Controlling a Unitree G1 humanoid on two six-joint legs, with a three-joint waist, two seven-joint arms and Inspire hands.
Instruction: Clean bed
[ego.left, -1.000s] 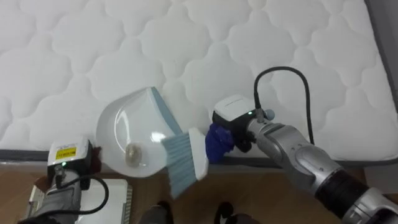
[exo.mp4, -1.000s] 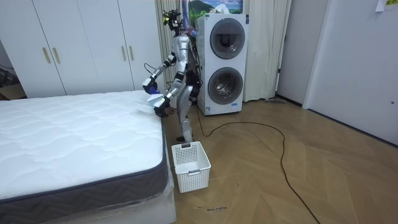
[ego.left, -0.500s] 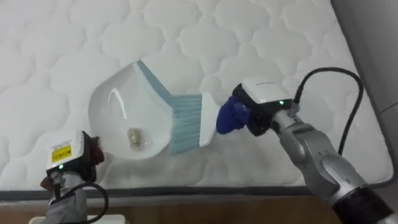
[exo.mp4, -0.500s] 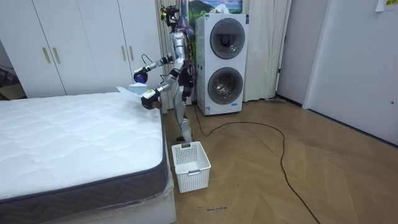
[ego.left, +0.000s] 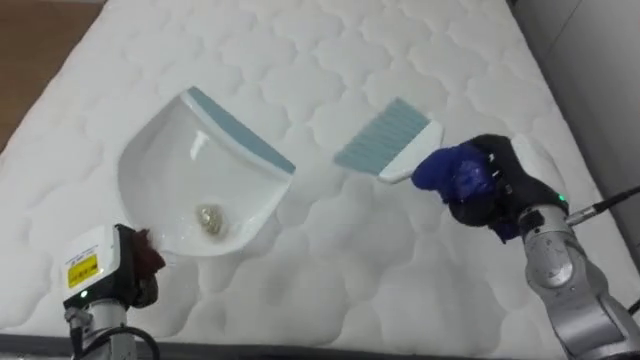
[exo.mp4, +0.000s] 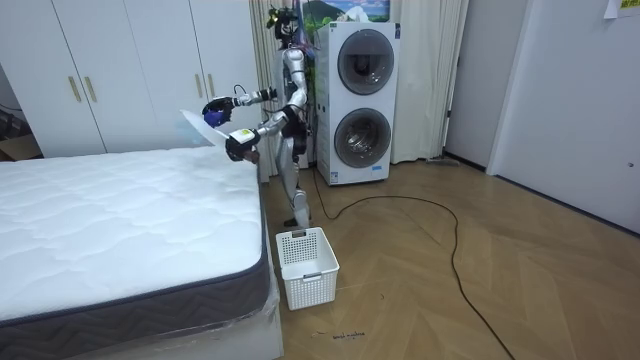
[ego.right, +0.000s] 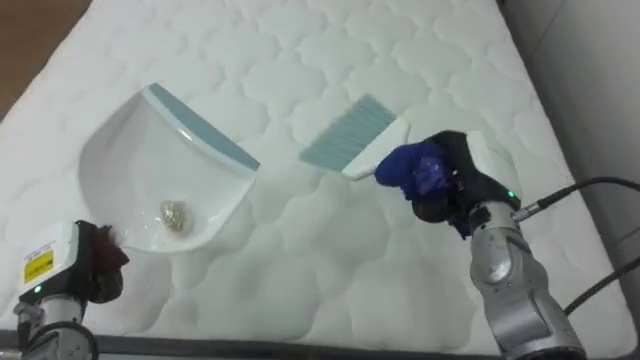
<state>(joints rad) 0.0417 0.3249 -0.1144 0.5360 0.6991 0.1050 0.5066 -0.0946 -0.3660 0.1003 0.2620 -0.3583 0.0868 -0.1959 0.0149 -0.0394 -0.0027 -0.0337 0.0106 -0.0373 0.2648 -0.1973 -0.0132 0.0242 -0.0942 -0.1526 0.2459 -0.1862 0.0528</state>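
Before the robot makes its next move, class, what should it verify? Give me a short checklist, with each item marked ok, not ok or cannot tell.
1. The debris lies inside the dustpan, near its handle end: ok.
2. The brush is apart from the dustpan, with its bristles off the lip: ok.
3. The right hand is closed round the brush's blue handle: ok.
4. The left hand has a firm hold of the dustpan: cannot tell.
5. The mattress, as far as it is in view, bears no loose litter: ok.
6. The white basket, on the floor by the bed's corner, is within easy reach: cannot tell.
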